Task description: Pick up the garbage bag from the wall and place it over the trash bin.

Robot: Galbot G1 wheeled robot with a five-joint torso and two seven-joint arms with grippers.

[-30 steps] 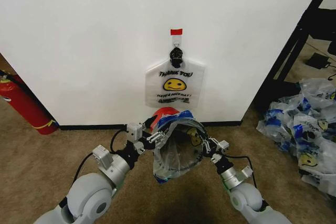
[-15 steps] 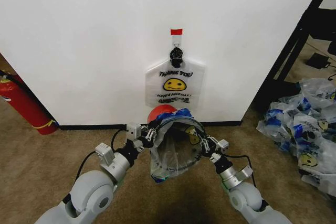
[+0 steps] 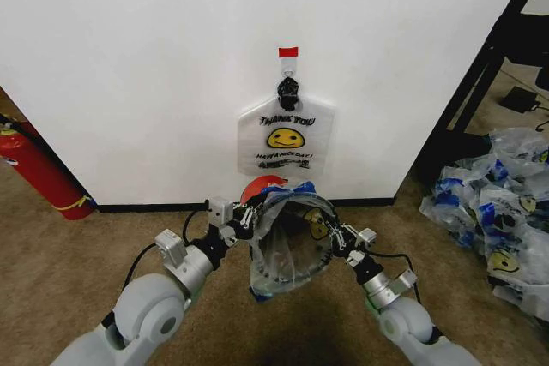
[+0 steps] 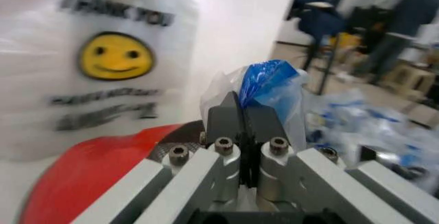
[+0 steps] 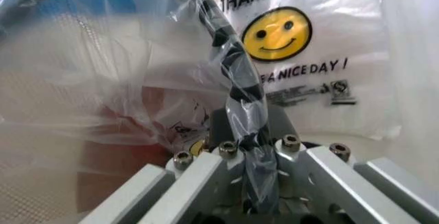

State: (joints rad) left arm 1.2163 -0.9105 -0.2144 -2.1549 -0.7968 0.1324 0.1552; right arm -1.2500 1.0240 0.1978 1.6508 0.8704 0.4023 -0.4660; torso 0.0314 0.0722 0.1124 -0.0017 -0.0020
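Left claw [image 3: 246,219]: you are seeing it pinching the left side of the garbage bag's [image 3: 287,250] rim; in the left wrist view its fingers [image 4: 241,126] are sitting closed together with blue and white film bunching just above them.
Right claw [image 3: 335,237]: you are watching it gripping the rim's right side, shut, with the trash bin's film-covered rim running across its fingers [image 5: 237,126] in the right wrist view.
Garbage bag: it is stretched over the trash bin's round rim between your two claws, its mouth forming a wide ring and its see-through body sagging toward the carpet [image 3: 69,255].
Trash bin [image 3: 260,186]: a red part of it is peeking out just behind the bag's upper left edge, close to the left claw; the rest is lying behind the film.
Hanging bag [image 3: 285,137]: farther back, a second bag with a yellow smiley and "THANK YOU" print is dangling flat against the wall [image 3: 154,66] from a hook [image 3: 288,63] under a red tape strip [image 3: 287,51].
Fire extinguisher [image 3: 39,169]: it is leaning at the wall's base, well to your left.
Bag heap [image 3: 497,212]: it is lying on the floor well to your right.
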